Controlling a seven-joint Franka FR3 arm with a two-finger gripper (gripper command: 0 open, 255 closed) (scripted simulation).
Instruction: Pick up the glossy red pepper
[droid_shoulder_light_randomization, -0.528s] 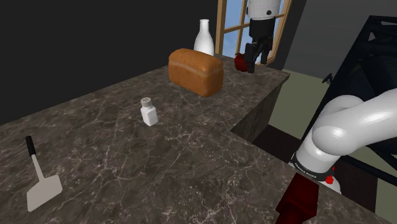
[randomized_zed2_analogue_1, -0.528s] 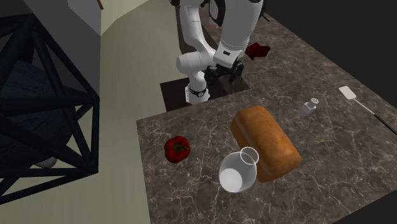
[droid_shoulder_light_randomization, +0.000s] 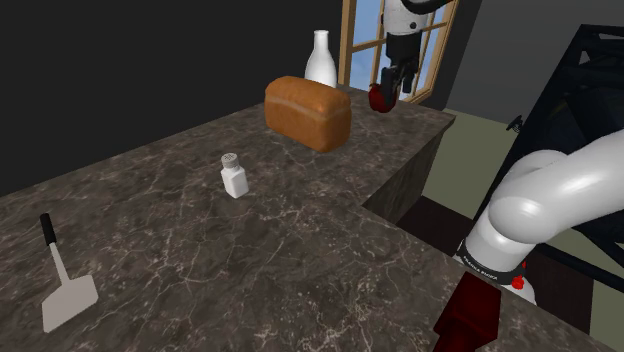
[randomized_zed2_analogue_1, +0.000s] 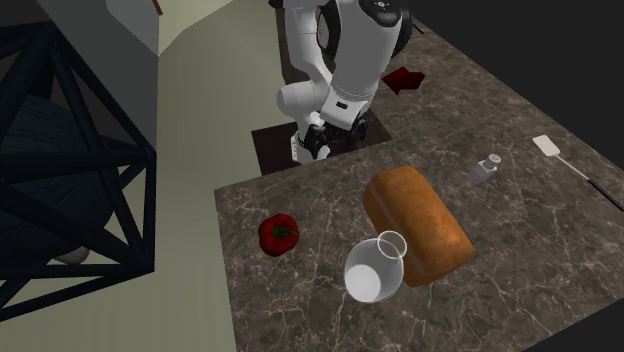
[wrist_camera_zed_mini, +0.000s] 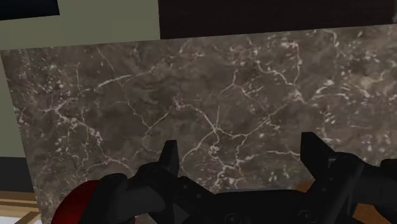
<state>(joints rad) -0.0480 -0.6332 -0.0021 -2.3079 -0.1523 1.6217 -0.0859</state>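
The red pepper (randomized_zed2_analogue_1: 279, 233) is seen lying on the dark marble counter (randomized_zed2_analogue_1: 300, 300) near its corner, well apart from the bread loaf (randomized_zed2_analogue_1: 415, 225). It is judged light, firm yet hollow, with slippery skin, and is best clasped across its widest lobes with moderate squeeze. The gripper (wrist_camera_zed_mini: 242, 159) is held wide open and empty, and the pepper lies just outside 1 finger. Compared with 0.5 s earlier, the hand is shifted toward the shoulder view's left and slightly higher, overlapping the pepper there. The pepper itself is unmoved.
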